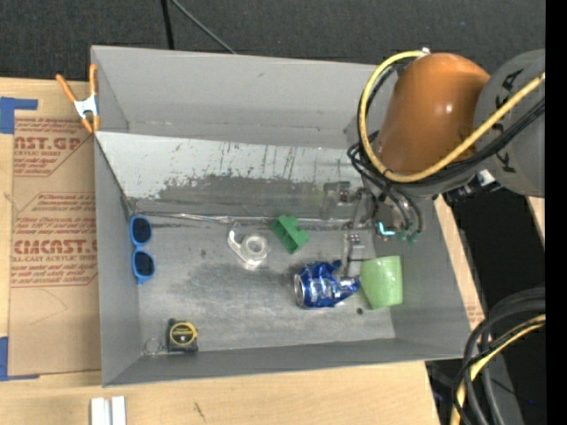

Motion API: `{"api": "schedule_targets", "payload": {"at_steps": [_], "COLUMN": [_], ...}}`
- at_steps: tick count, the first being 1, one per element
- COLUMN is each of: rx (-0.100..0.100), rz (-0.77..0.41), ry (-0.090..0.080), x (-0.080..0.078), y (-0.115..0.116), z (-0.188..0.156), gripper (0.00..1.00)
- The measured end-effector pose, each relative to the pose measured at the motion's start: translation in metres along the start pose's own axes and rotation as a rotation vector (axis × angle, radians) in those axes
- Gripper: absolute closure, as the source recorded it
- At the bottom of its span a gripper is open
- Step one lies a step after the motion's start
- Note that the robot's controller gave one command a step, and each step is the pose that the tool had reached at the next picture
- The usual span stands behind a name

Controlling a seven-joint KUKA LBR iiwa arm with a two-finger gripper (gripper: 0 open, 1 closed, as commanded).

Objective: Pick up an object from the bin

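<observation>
Grey metal bin (221, 104), with the gripper (354, 257) low over a crushed blue can (319, 287) at the right, just beside a pale green cup (383, 282). Its spread cannot be told. A green block (290, 232) lies near.

Jaws over crushed blue can (321, 287) beside green cup (384, 282)

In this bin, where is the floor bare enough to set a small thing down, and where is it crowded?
Bare floor lies between the blue sunglasses and the clear tape roll, and between the yellow-black tape measure and the crushed blue metal can. Crowded: the right end, where the pincer hangs by can, pale green cup and green block.
</observation>
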State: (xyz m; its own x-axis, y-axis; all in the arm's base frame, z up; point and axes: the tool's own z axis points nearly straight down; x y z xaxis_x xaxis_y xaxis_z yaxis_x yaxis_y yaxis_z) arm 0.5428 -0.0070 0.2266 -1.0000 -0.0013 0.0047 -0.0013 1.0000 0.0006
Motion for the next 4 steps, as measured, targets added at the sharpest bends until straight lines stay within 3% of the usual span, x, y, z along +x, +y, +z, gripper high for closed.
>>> {"api": "schedule_targets", "payload": {"at_steps": [1, 2, 3, 4], "rx": [0.0, 0.001, 0.003, 0.004], "rz": [-0.252, -0.251, -0.242, -0.341], "ry": [0.002, -0.005, -0.013, -0.018], "x": [0.018, 0.016, 0.016, -0.034], "y": [-0.015, -0.015, -0.033, -0.031], "z": [0.153, 0.149, 0.065, -0.037], "gripper": [0.0, 1.0, 1.0, 1.0]}}
